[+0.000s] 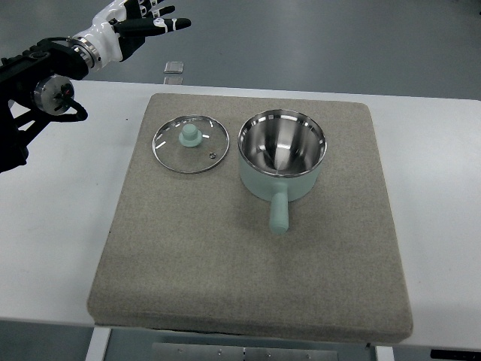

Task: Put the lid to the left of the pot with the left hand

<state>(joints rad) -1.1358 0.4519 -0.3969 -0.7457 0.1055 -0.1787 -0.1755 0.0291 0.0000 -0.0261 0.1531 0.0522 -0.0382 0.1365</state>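
A white worktop (52,226) fills most of the top view, with grey floor beyond its far edge. On it lies a large square grey felt mat (225,271) that carries both cooking things. The pot (282,154), pale mint green outside and shiny steel inside, stands upright and uncovered on the far right part of the mat, its mint handle (279,214) pointing toward the near edge. The glass lid (191,143) lies flat on the mat just left of the pot, knob up, its steel rim near the pot's rim but apart from it; the mint knob (190,135) sits at its centre. The left arm comes in from the upper left, and the left hand (143,22) hangs beyond the far edge of the worktop, well apart from the lid, fingers spread and holding nothing. A small pale square object (173,67) lies on the floor just beyond the worktop's far edge.
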